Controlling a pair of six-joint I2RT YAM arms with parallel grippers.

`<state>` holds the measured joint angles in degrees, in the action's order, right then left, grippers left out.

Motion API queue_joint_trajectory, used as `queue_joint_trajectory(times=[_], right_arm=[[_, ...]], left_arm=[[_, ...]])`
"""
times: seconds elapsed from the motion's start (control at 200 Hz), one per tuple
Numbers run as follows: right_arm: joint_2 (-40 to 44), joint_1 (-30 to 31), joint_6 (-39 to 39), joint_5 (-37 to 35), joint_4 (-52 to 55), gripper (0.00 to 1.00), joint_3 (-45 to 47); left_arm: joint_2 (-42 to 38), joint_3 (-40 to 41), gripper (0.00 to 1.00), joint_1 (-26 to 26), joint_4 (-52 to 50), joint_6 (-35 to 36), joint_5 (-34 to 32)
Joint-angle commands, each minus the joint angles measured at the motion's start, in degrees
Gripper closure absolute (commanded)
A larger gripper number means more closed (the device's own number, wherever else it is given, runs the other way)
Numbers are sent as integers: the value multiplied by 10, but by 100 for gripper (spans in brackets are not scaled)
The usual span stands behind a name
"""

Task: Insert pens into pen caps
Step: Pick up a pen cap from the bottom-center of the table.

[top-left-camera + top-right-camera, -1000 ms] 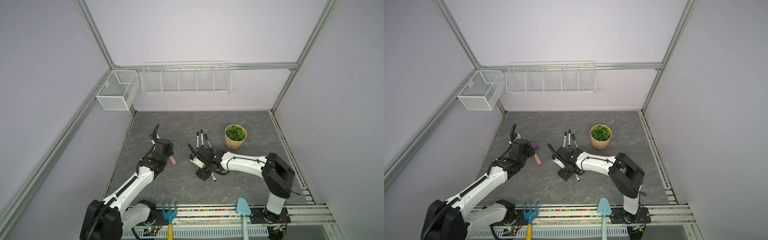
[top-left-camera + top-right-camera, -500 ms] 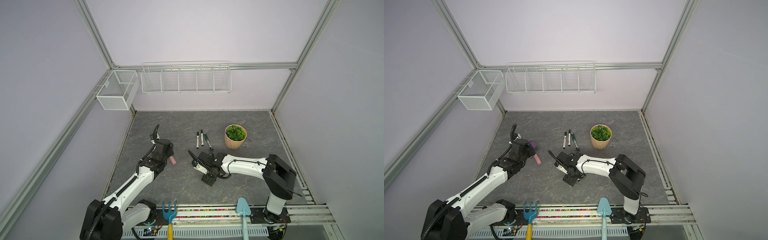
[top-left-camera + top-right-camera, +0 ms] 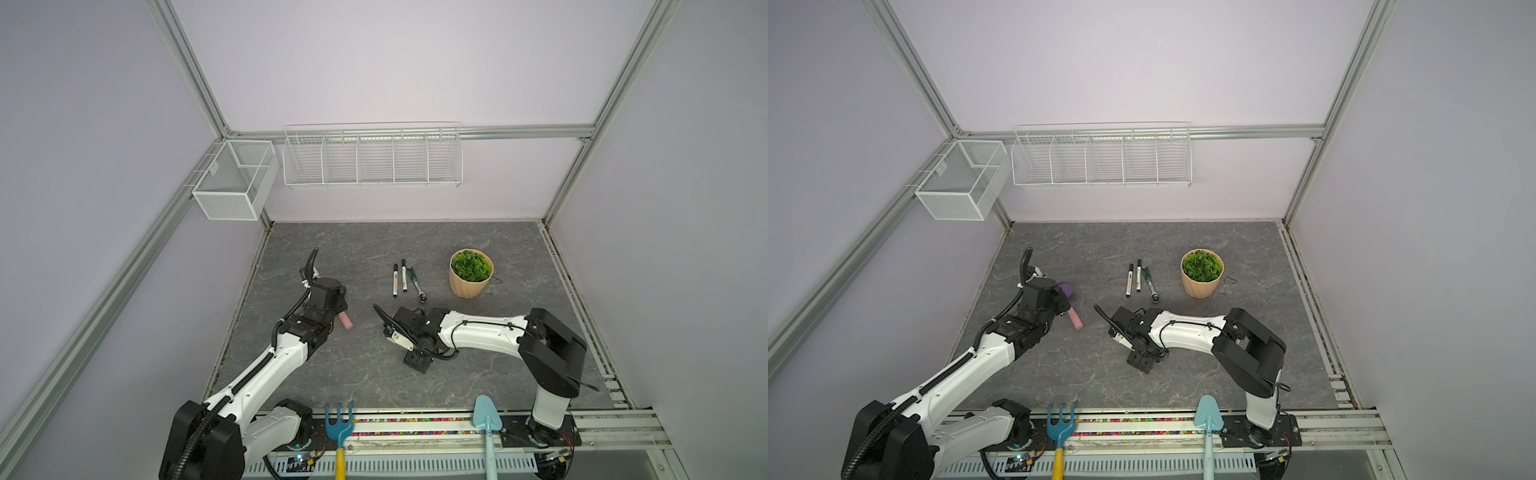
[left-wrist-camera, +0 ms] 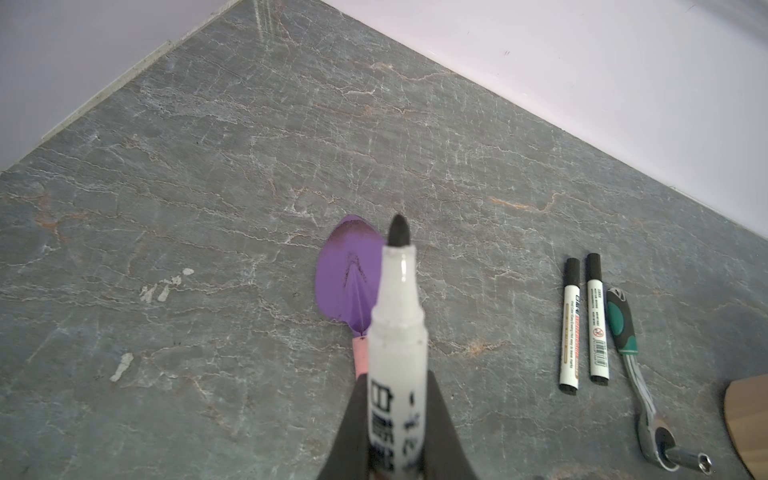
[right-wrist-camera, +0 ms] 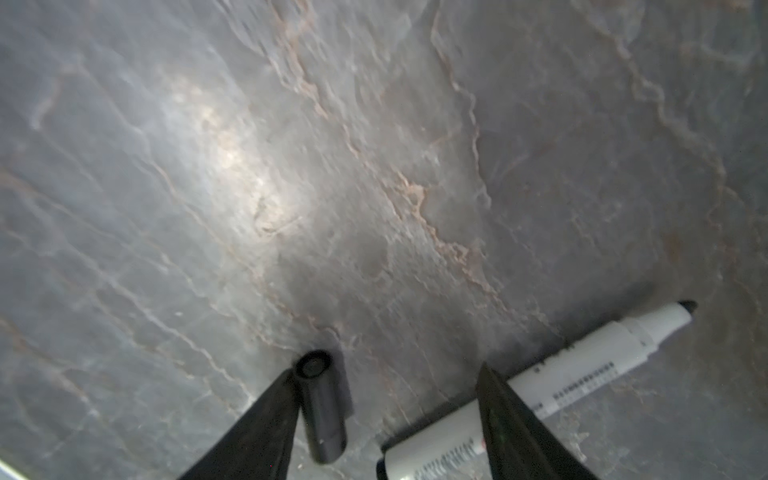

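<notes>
Wrist views only: left gripper (image 4: 397,382) clamped on uncapped white marker pen (image 4: 397,324); right gripper (image 5: 386,370) agape astride short black plastic cap (image 5: 322,409). Three o'clock of held pen: two capped pens (image 3: 395,280), green-handled ratchet wrench (image 3: 415,284).

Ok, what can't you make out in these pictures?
- Back end of held pen: cut off by the left wrist view's edge; left arm hides it in both top views.
- The cap and loose pen: right arm covers them in both top views.
- Part of loose pen: under a right gripper finger, cut by the right wrist view's edge.
- Labels on two pens: too small in both top views.
</notes>
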<state>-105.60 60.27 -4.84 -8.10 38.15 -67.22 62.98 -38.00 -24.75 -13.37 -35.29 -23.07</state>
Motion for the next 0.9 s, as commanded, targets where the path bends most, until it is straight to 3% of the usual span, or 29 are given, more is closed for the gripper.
queue_joint_trajectory(times=[0.0, 0.325, 0.555, 0.895], right_arm=[[4, 4, -19, -22, 12, 30, -14], [15, 14, -11, 14, 15, 36, 4], [3, 3, 12, 65, -13, 54, 39], [-13, -22, 37, 70, -37, 87, 22]], left_arm=[[2, 2, 100, 3, 6, 1, 0], [6, 0, 100, 3, 13, 0, 9], [7, -1, 100, 3, 17, -1, 17], [8, 2, 100, 3, 35, 17, 51]])
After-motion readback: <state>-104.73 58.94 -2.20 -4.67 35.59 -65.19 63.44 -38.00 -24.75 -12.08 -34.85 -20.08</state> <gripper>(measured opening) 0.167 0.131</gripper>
